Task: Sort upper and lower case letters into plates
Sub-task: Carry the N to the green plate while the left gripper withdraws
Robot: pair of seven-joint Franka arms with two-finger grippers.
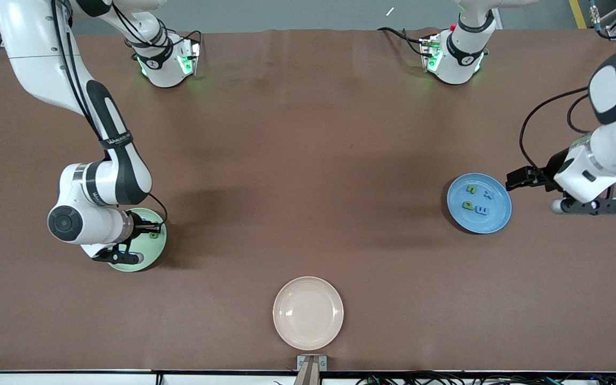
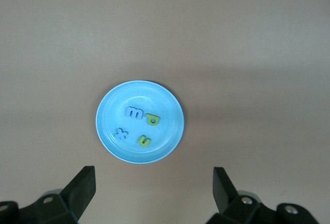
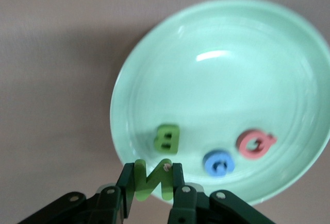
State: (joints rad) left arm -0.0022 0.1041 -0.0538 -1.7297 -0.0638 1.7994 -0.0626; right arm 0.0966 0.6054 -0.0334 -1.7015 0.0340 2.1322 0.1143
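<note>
While the left hand [image 2: 153,190] moves wide open beside the blue plate [image 1: 479,203] of four lowercase letters, the right hand [image 3: 153,183] pinches a green letter [image 3: 152,178] over the mint plate's [image 3: 221,69] rim, apparently to join the capitals inside.

The left gripper [image 2: 153,189] hangs over the brown table [image 2: 247,44] with its two fingers [image 2: 82,185] spread wide and nothing between them; under it, a sky blue plate [image 2: 167,108] lies flat on the table, clear of the fingers; on the plate lie four small letters: a blue m [image 2: 135,113] touching a green p [image 2: 152,119] near the middle, with a blue x [image 2: 121,133] and a green n [image 2: 144,140] apart from them, closer to the plate's rim.
</note>
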